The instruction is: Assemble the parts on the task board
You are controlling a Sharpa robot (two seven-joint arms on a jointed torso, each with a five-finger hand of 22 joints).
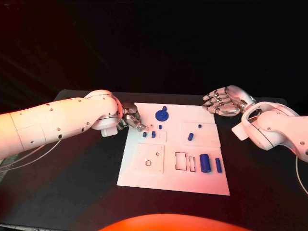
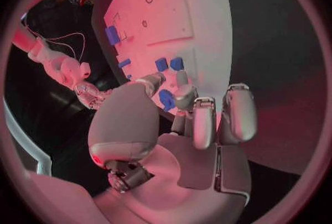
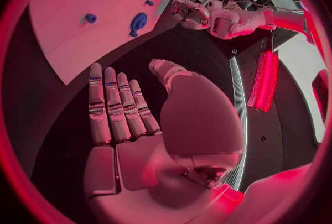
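Observation:
The white task board lies in the middle of the black table. My left hand hovers at the board's far left edge. In the left wrist view nothing sits pinched between its thumb and fingertips. Two small blue parts stand just beyond that hand, and a round blue part lies near the far edge. A large blue cylinder and a thinner one rest near the board's right side. My right hand hangs past the far right corner with straight fingers, holding nothing.
The board has rectangular slots and a round hole in its near half. Another blue part stands mid-board. Bare black table surrounds the board on all sides.

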